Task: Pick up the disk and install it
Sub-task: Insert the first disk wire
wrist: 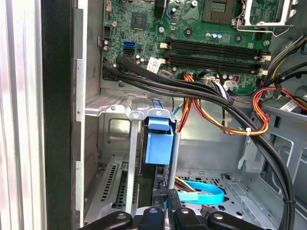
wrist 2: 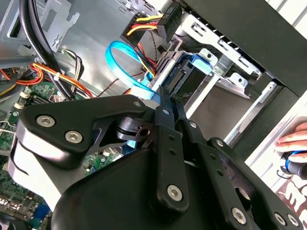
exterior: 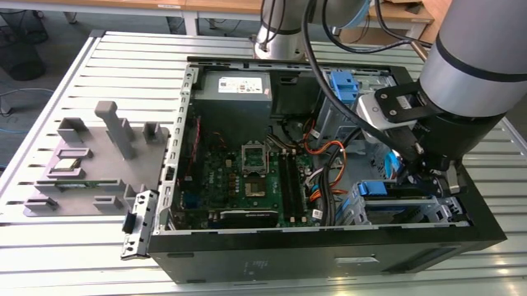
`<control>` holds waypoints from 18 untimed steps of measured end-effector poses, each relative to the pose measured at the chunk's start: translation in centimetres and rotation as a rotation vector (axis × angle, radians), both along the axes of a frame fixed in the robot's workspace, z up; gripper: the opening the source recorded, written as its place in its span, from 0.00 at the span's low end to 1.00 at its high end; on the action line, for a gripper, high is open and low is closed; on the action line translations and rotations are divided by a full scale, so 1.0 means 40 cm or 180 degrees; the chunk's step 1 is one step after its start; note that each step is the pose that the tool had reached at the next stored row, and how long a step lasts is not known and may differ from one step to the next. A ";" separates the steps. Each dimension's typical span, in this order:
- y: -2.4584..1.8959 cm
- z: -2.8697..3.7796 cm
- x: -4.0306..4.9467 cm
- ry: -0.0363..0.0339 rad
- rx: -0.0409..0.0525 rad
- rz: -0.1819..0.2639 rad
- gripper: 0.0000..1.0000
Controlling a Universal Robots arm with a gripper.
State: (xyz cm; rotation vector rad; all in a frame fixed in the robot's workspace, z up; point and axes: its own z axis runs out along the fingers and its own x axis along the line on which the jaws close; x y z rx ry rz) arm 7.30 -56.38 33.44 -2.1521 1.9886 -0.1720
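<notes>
Inside the drive cage (wrist: 115,182), the gripper (wrist: 165,201) clamps the upright disk (wrist: 158,148)

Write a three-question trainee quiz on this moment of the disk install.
1. Fill in: the disk's side rails are ___.
2. True or false: the disk lies on the grey tray.
3. The hand is nearest the: A power supply, B drive cage, C CPU socket.
Key: 1 blue; 2 false; 3 B.
</notes>
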 end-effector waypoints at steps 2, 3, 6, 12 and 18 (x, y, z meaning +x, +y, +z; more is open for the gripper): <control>0.000 0.002 0.000 0.0000 0.0002 0.0000 0.16; 0.000 0.002 0.000 0.0000 0.0003 0.0000 0.16; -0.002 0.002 0.000 -0.0001 0.0003 0.0000 0.16; -0.002 0.000 0.000 -0.0003 0.0002 0.0000 0.16; -0.003 -0.003 -0.001 -0.0003 0.0002 0.0000 0.16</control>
